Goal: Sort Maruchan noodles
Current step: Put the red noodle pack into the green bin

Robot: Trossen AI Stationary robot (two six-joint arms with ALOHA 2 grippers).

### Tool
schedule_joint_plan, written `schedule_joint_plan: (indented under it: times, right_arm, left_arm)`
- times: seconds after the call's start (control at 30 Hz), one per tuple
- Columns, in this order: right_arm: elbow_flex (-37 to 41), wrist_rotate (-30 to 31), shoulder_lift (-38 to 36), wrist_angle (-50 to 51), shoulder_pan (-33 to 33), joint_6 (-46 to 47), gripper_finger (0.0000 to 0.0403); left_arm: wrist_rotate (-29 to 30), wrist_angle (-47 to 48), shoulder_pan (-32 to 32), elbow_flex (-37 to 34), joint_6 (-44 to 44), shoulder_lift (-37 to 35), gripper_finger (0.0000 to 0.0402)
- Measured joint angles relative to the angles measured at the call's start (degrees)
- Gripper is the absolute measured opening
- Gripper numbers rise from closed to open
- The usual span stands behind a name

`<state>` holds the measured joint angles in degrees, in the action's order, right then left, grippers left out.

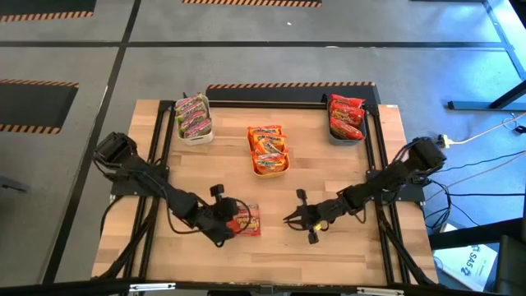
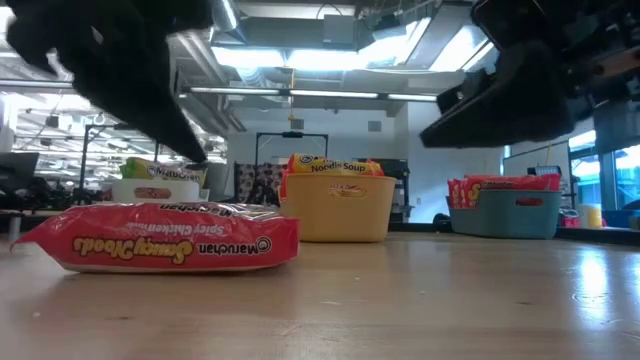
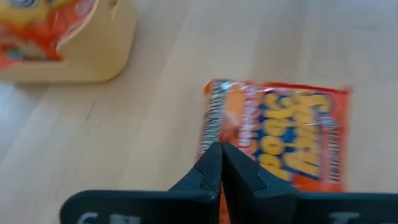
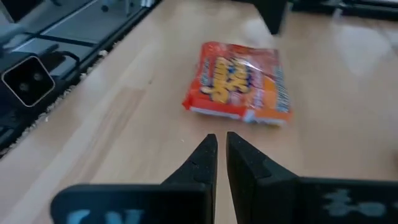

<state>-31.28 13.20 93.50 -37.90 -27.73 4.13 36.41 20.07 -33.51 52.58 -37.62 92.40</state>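
Left gripper (image 1: 231, 220): fingers pressed together, holding nothing, tips just over the near edge of the red packet (image 1: 246, 219).
Red packet: flat on the table (image 1: 345, 238), front middle, the only one not yet binned.
Right gripper (image 1: 300, 219): fingers nearly closed, empty, low over the table, pointed at the packet from the other side.
Bins at the back: white bin (image 1: 195, 119) with green-pink packets, yellow bin (image 1: 269, 150) with orange ones, blue bin (image 1: 345, 120) with red ones.
Step, as judged: last packet. Next move calls for the fingers to part, grip the packet, and carry it to the blue bin.
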Motion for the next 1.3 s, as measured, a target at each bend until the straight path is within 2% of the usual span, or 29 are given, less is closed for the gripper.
schedule_joint_plan:
  times: [0.17,0.43,0.7,0.83,0.97,1.17,1.3]
  right_arm:
    - [-6.32,-1.33,7.67,-2.07,0.02,-3.87,0.0019]
    - [-21.01,-5.76,17.44,7.50,0.18,-9.97,0.0019]
    - [-30.60,-20.69,22.31,19.93,5.64,-10.58,0.0019]
    - [-33.36,-23.32,24.17,20.44,8.38,-12.39,0.0019]
    - [-33.66,-20.91,24.52,20.98,10.91,-12.31,0.0019]
    - [-33.95,-8.72,23.88,28.92,12.11,-12.04,0.0019]
    - [-33.89,-5.01,22.92,32.43,11.19,-12.45,0.0019]
  left_arm:
    - [-0.68,-0.69,0.99,-1.40,-2.74,0.91,0.0001]
    - [-1.05,-3.71,1.63,-2.63,-2.85,2.80,0.0001]
    - [-1.89,-6.25,1.96,-2.78,-2.74,4.66,0.0001]
    - [-2.01,-7.59,2.10,-2.74,-2.39,5.60,0.0001]
    - [-2.31,-7.87,2.50,-2.80,-2.35,6.16,0.0001]
    - [-2.48,-7.61,2.31,-2.80,-2.69,6.04,0.0002]
    - [-3.56,-8.37,1.55,-2.80,-4.96,6.01,0.0002]
